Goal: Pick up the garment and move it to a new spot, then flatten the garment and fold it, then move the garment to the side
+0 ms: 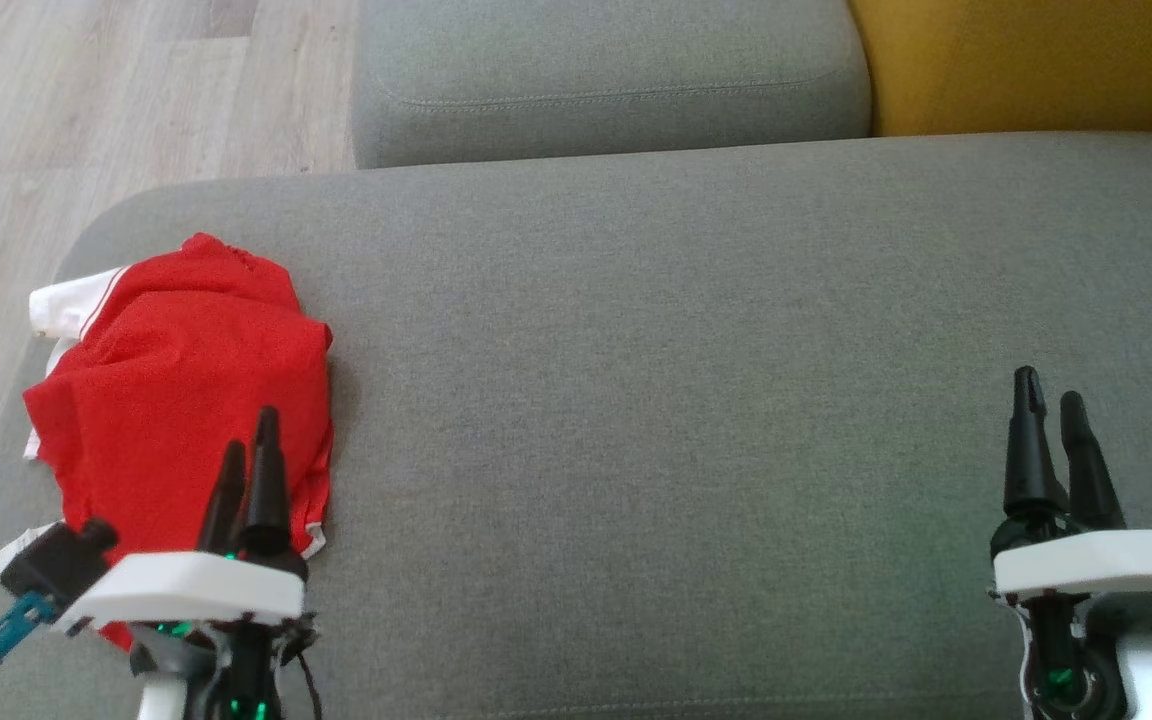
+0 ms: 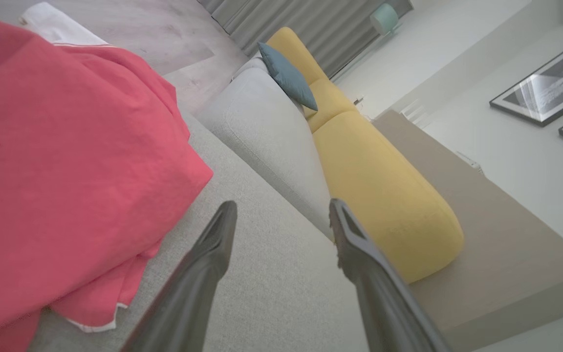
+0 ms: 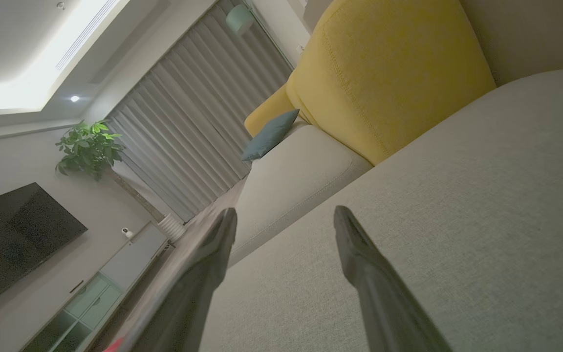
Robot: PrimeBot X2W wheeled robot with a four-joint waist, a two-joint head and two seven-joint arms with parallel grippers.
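Note:
A red garment (image 1: 186, 380) with white trim lies crumpled at the left end of the grey sofa seat (image 1: 686, 420). My left gripper (image 1: 251, 430) hovers over its near right part, fingers open and empty. In the left wrist view the red garment (image 2: 66, 161) spreads to the left of the left gripper (image 2: 284, 210), whose tips stand apart over bare cushion. Far to the right, my right gripper (image 1: 1051, 390) is open above bare seat; the right wrist view shows the right gripper (image 3: 286, 215) with nothing between its fingers.
A second grey cushion (image 1: 606, 70) and a yellow cushion (image 1: 1026, 60) lie beyond the seat. Wooden floor (image 1: 86, 100) runs past the seat's left edge. A blue pillow (image 2: 289, 78) rests further along the sofa. Wide bare seat stretches between the two grippers.

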